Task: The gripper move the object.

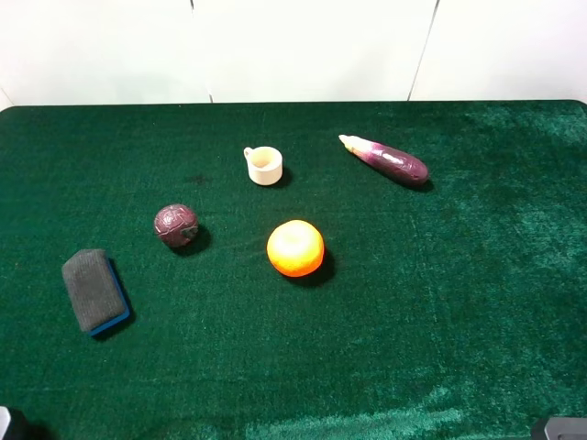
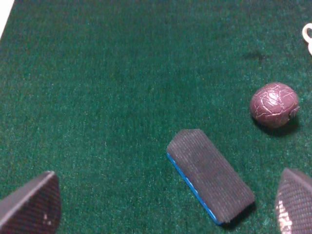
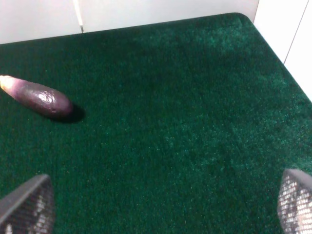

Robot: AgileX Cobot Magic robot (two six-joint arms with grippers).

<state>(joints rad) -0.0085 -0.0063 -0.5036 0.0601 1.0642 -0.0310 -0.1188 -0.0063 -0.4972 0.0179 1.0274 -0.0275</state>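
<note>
Okay, we see the dark grey felt-topped, blue-based rectangular block (image 1: pixel 94 291) lying flat, felt side up, on the green cloth-covered desk (image 1: pixel 459 302). It sits at the near left of the exterior high view, turned at a slant to the desk edge. The dark red, crackle-patterned ball (image 1: pixel 175 225) is near it, further back and to the right, not touching. The round orange fruit (image 1: pixel 295 247) sits about mid-desk, well apart from the block. A small cream cup with a handle (image 1: pixel 264 166) stands behind the orange, and the purple eggplant with a pale tip (image 1: pixel 390 161) lies further right, at the back. The left claw (image 2: pixel 163 208) is released: its two textured dark fingers (image 2: pixel 31 207) are spread wide at the picture's corners and grip nothing. In the left wrist view the block (image 2: pixel 209 175) lies on the cloth within that spread, closer to one finger than the other, and neither finger touches it. The ball (image 2: pixel 274 104) sits beyond the block, and a sliver of the cup (image 2: pixel 308 36) shows at the frame edge. The right claw (image 3: pixel 161 204) is released too, fingers (image 3: pixel 27 207) wide apart over bare green cloth, and the eggplant (image 3: pixel 36 96) lies well ahead of it.
</note>
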